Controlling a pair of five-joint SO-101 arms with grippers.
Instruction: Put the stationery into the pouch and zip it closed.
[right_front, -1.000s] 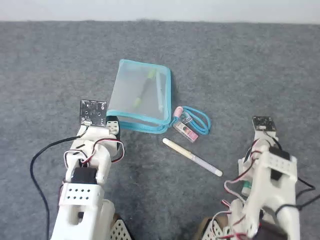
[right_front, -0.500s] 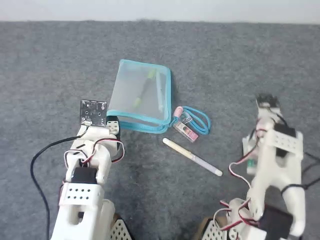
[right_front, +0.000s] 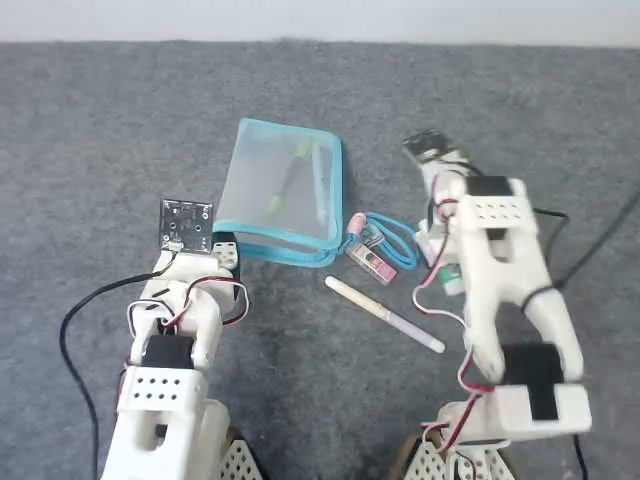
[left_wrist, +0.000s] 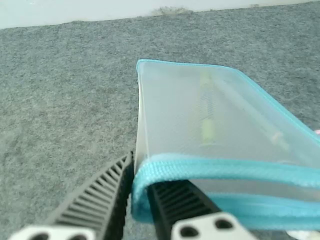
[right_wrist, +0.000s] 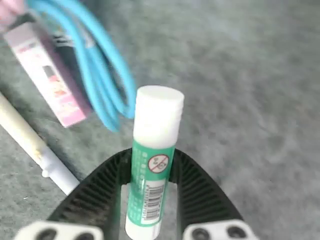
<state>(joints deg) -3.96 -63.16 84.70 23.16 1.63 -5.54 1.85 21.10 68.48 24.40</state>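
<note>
A translucent pouch (right_front: 280, 195) with a teal zip edge lies mid-table, with pens showing through it. My left gripper (left_wrist: 139, 197) is shut on the pouch's (left_wrist: 210, 125) near zip corner, which in the high view is by the left arm's tip (right_front: 227, 250). My right gripper (right_wrist: 150, 170) is shut on a green-and-white glue stick (right_wrist: 152, 150), held above the carpet beside the blue cord (right_wrist: 95, 65). In the high view the glue stick (right_front: 452, 278) hangs under the right arm, right of the cord (right_front: 395, 240). A pink eraser box (right_front: 370, 261) and a cream pen (right_front: 385, 313) lie between the arms.
The grey carpet (right_front: 120, 120) covers the whole table. The pink box (right_wrist: 45, 75) and the pen (right_wrist: 30, 145) lie close beside my right gripper. A black cable (right_front: 75, 320) loops off the left arm. A pale wall edge runs along the far side.
The right arm has swung from the near right corner forward and left, carrying the glue stick close to the blue cord. The left arm and the pouch have not moved.
</note>
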